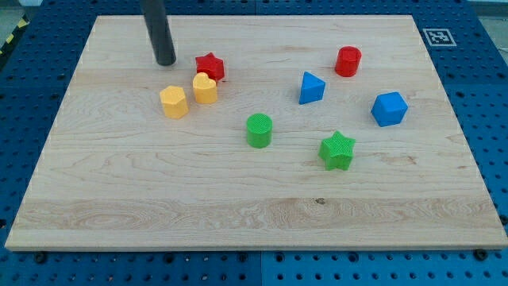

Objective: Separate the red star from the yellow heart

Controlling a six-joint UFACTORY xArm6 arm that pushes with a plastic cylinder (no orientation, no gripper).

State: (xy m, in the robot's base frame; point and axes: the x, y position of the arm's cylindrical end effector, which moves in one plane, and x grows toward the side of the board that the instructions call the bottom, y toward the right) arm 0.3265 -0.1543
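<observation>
Camera view puts my tip [165,61], a bare rod gripping nothing, near the board's [111,199] top-left corner, just left of the red star [210,67], which seems to touch the yellow heart [205,88] below.

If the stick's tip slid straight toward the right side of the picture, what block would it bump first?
Probably the red star. My tip sits just to its left, at about the same height in the view, with bare wood between them. The yellow heart lies a bit lower, so the tip would likely pass above it.
</observation>
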